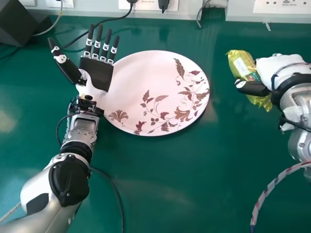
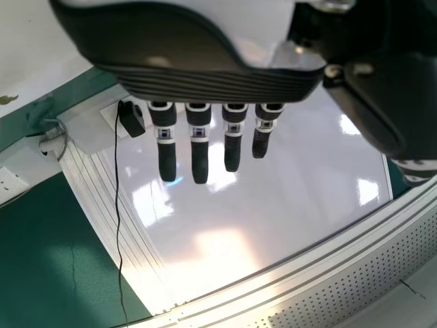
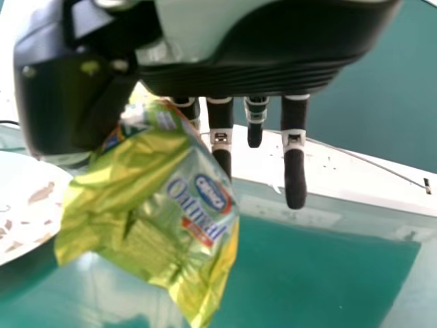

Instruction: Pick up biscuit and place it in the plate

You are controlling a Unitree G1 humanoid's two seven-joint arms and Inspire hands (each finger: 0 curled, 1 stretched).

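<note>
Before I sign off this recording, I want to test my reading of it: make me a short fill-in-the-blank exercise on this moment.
The biscuit packet is gripped in the robot's ____ hand. The open hand nearer the plate is the robot's ____ one. The tabletop is coloured ____.
Missing words: right; left; green.

Downward head view over plate (image 1: 138, 80)

The biscuit packet (image 1: 241, 63), wrapped in crumpled, shiny yellow-green film, is held tilted over the desk (image 1: 184, 184), toward its far edge, well right of the plate (image 1: 138, 80). The pale pink plate, patterned with brown leaves, is set face up toward that edge.
</note>
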